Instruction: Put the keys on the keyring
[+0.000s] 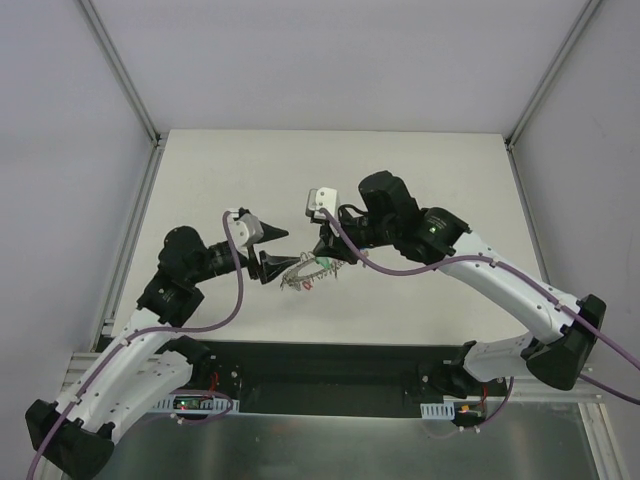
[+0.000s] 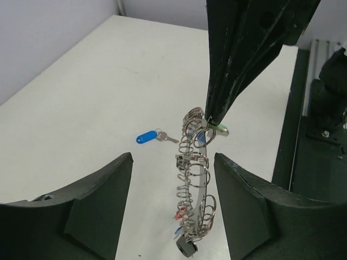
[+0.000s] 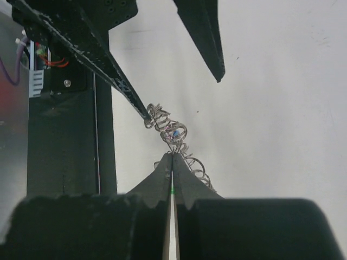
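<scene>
notably, blue key [image 2: 146, 138] off keyring [image 2: 198, 181] (left wrist)

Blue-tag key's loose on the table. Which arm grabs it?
Left. The left fingers are open and empty, blue-tag key on the table before them; the right fingers are shut on the keyring.

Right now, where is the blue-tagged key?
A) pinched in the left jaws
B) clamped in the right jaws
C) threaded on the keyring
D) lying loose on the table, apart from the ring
D: the blue-tagged key lies flat on the table, off to one side of the keyring. Neither pair of jaws touches it, and the right jaws pinch the green-tagged key at the ring's top.
</scene>
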Robot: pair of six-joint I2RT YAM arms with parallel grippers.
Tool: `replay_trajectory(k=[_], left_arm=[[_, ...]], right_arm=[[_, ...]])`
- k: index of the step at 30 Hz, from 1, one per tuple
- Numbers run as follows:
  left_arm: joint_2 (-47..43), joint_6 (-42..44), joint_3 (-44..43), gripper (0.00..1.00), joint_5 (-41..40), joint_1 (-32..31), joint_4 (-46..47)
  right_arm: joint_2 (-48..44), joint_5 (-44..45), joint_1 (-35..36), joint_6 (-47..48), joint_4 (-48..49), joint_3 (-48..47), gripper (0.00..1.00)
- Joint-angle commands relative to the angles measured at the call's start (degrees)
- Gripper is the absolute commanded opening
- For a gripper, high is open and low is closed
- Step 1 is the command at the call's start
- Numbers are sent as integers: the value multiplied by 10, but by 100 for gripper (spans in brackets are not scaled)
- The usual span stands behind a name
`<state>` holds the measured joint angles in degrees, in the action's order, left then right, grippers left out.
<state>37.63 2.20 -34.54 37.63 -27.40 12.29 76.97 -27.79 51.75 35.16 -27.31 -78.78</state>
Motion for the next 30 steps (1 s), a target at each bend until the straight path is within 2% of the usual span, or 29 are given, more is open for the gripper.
replay_trajectory(k=[1, 4, 8, 15, 21, 30], left_arm=[[40, 118, -57, 62, 121, 9, -49], [75, 163, -86, 62, 165, 23, -73], [127, 185, -126, 60, 268, 37, -90], [191, 195, -172, 49, 358, 40, -112], [199, 192, -180, 43, 366, 40, -115], [196, 178, -177, 42, 300, 40, -116]], right_arm=[[-28, -1, 0, 41, -51, -43, 1], [-31, -3, 1, 49, -72, -54, 1], [-24, -13, 1, 45, -78, -66, 1], [-19, -31, 1, 47, -78, -74, 1], [-9, -37, 2, 46, -64, -81, 1], [-1, -39, 2, 50, -52, -81, 1]])
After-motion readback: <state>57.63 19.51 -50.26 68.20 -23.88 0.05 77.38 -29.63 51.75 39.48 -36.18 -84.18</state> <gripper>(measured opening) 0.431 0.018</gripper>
